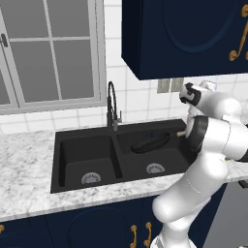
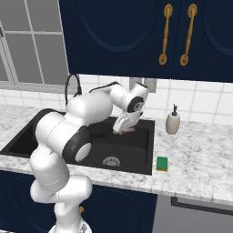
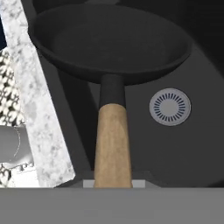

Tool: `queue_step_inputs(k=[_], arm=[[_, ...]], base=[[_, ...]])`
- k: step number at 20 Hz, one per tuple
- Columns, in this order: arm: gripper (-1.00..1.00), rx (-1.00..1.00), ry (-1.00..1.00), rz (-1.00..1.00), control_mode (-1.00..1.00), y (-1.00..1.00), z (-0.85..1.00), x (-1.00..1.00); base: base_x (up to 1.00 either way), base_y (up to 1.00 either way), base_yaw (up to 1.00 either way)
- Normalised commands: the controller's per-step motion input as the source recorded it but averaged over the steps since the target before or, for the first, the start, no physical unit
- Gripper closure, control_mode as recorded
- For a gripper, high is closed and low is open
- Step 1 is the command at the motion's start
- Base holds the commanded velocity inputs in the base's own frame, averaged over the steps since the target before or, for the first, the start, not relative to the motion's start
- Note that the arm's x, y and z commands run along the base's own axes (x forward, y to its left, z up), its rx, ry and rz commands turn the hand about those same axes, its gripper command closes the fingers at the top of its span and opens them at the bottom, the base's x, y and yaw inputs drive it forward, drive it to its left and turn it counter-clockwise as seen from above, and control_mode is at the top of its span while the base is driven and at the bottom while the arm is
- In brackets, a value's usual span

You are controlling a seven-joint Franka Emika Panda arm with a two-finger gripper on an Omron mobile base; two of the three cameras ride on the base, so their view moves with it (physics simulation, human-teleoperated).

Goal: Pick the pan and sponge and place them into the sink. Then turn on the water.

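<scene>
Gripping the pan handle, closed fingers above the black sink in marbled counter.

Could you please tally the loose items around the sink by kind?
Pan, held by its handle over the sink: 1
Sponge, on the counter: 1
Soap dispenser, on the counter: 1
Total: 3
</scene>
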Motion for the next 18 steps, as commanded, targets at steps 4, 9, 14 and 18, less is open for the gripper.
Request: queue_step_inputs(k=[4, 9, 14, 18], arm=[[1.00, -0.14, -0.03, -0.11, -1.00, 0.00, -0.31, 0.22], [1.00, 0.01, -0.08, -0.05, -1.00, 0.08, -0.42, 0.35], [1.00, 0.07, -0.09, 0.00, -1.00, 0.11, -0.37, 0.22], [1.00, 0.06, -0.11, 0.01, -1.00, 0.03, -0.24, 0.00]], base=[[0.00, 0.00, 0.00], [0.00, 0.00, 0.00], [0.00, 0.00, 0.00], [0.00, 0.00, 0.00]])
